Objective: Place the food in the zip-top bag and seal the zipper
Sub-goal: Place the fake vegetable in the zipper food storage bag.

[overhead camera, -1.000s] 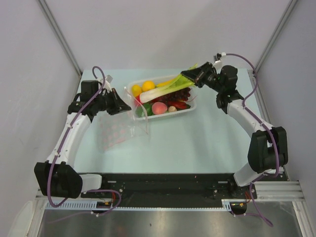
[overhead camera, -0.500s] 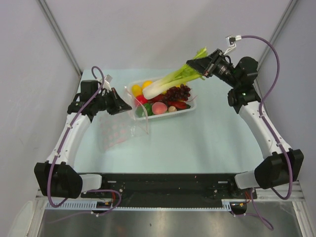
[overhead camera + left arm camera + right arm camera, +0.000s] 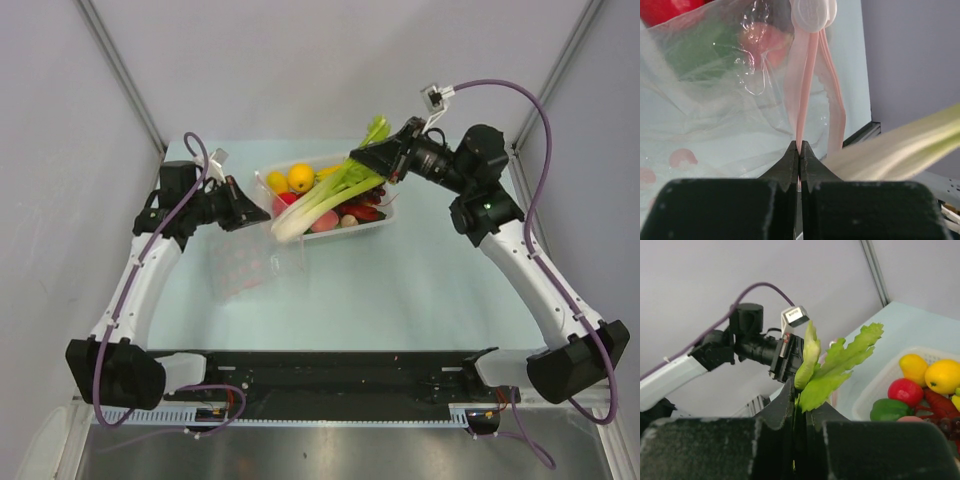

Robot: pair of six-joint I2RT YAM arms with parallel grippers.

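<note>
My right gripper (image 3: 368,160) (image 3: 799,390) is shut on the leafy end of the green-white leafy stalk (image 3: 322,196) (image 3: 840,362). It holds the stalk in the air, slanting over the white basket (image 3: 388,225), with the white end low near the bag mouth. My left gripper (image 3: 255,213) (image 3: 799,149) is shut on the pink-red zipper strip (image 3: 807,90) of the clear zip-top bag (image 3: 243,264) (image 3: 715,105) and holds that edge up. The rest of the bag hangs to the table. The blurred stalk (image 3: 900,150) shows at right in the left wrist view.
The basket holds more food: a lemon (image 3: 276,181) (image 3: 913,368), an orange (image 3: 301,177) (image 3: 942,376), a red fruit (image 3: 905,392), a green pepper (image 3: 890,410), a pink peach (image 3: 322,221) and grapes (image 3: 368,196). Grey walls stand on three sides.
My right arm has swung the stalk up and slightly left, from above the basket's right side to across it, its white end now by the bag. My left gripper has raised the bag edge slightly.
</note>
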